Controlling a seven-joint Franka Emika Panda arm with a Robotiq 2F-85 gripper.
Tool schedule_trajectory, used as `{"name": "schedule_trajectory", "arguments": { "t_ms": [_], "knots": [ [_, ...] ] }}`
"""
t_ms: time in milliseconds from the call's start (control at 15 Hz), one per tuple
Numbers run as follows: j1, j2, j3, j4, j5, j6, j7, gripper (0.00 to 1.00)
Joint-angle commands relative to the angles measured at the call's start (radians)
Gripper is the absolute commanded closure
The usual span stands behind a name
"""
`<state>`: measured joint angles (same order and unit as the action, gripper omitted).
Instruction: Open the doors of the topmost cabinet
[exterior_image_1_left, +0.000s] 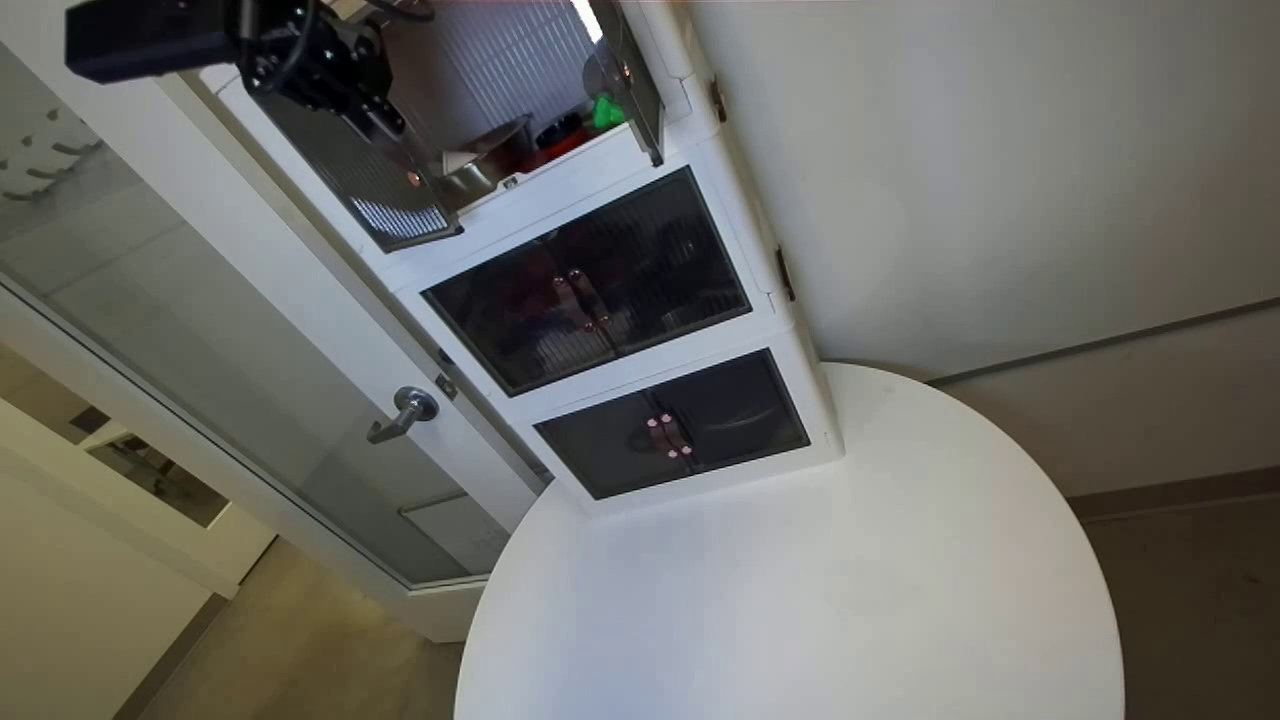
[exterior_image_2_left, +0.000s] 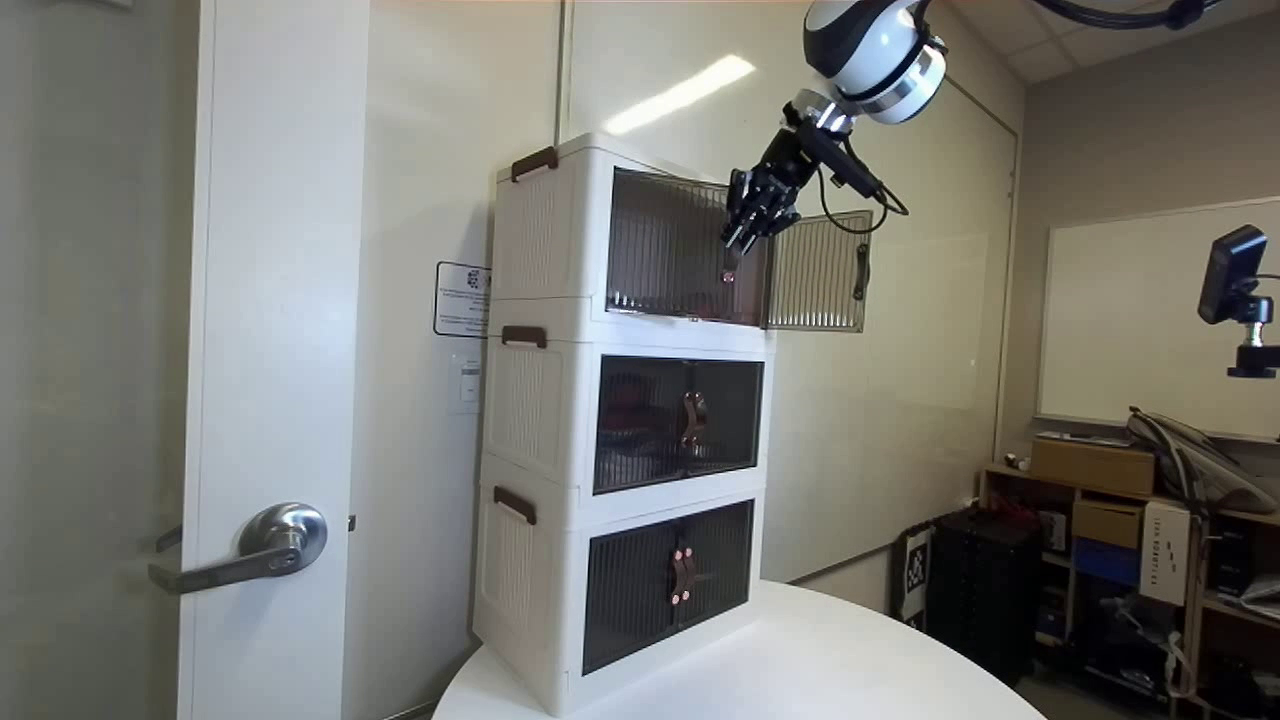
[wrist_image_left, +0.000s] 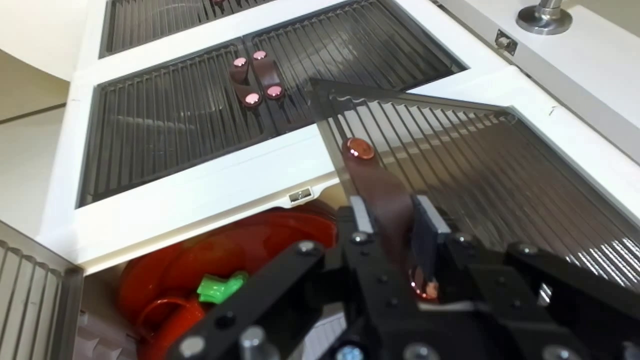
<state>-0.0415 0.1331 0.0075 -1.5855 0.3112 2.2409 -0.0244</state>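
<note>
On a round white table rises a tall white unit, three compartments stacked, and its topmost cabinet is the one I work at. The wide-open door on one side of it needs, I judge, nothing more from me. Its mate, the partly open door, lies right at my gripper, its free edge standing off the cabinet's front; it hinges, I take it, on the side away from its fellow, so the coming move should lead that edge outward in an arc, not straight back. I reach down to it from above, at a slant. Along the free edge runs a brown strap handle, its long axis passing between my fingers. They stand a little apart, one on each side of the strap; whether they pinch it or merely flank it, I cannot tell.
</note>
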Motion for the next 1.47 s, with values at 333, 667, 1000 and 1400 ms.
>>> {"name": "schedule_trajectory", "arguments": {
  "t_ms": [333,667,1000,1400],
  "knots": [
    [0.006,-0.115,-0.016,-0.105,-0.055,0.012,0.074,0.94],
    [0.016,-0.173,-0.012,-0.217,-0.025,0.065,0.122,0.94],
    [0.033,-0.229,-0.004,-0.311,-0.007,0.141,0.161,0.94],
    [0.038,-0.317,0.006,-0.411,-0.048,0.239,0.236,0.94]
  ]
}}
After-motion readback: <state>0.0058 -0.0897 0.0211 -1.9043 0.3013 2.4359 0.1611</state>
